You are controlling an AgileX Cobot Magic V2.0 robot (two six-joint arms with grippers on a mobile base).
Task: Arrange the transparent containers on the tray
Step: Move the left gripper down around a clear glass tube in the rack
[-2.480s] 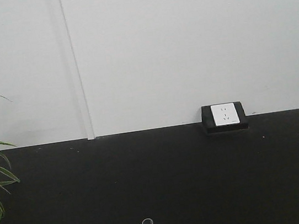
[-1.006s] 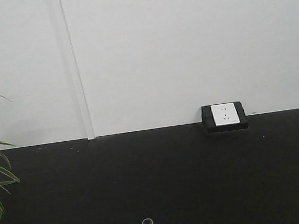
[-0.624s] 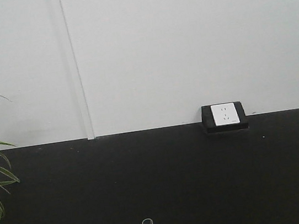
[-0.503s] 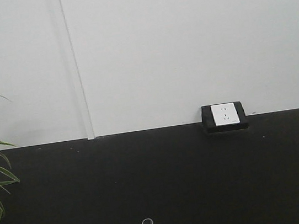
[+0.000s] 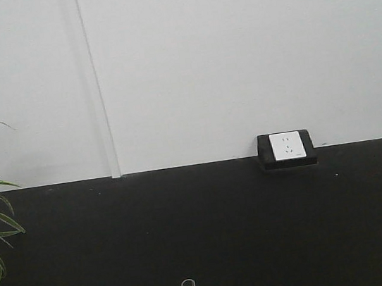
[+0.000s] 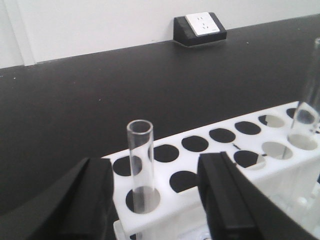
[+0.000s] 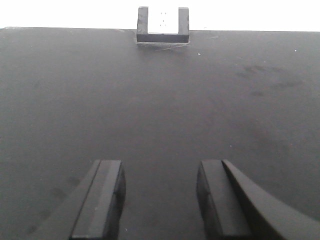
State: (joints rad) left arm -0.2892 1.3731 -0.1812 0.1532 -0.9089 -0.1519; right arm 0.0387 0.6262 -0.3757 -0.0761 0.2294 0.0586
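The left gripper (image 6: 156,167) is spread wide, one jaw on each side of a tube (image 6: 140,165) that stands upright in the near left corner hole of the white rack (image 6: 170,210). Neither jaw appears to touch the glass. A second tube (image 6: 306,112) stands upright farther right in the same rack, and the other holes in sight are empty. The right gripper (image 7: 160,170) is also open and holds nothing, hanging above the bare black surface (image 7: 160,100) with a wall socket (image 7: 163,22) at the far edge. The tray is the white rack itself, but which holes the tubes must go in cannot be told. The tube is probably light and stiff, but thin, smooth glass is slippery and easily cracked. The best hold looks to be on the bare length just below the rim, well above the rack. A gentle squeeze and a straight upward lift would keep the tube from levering against the hole.
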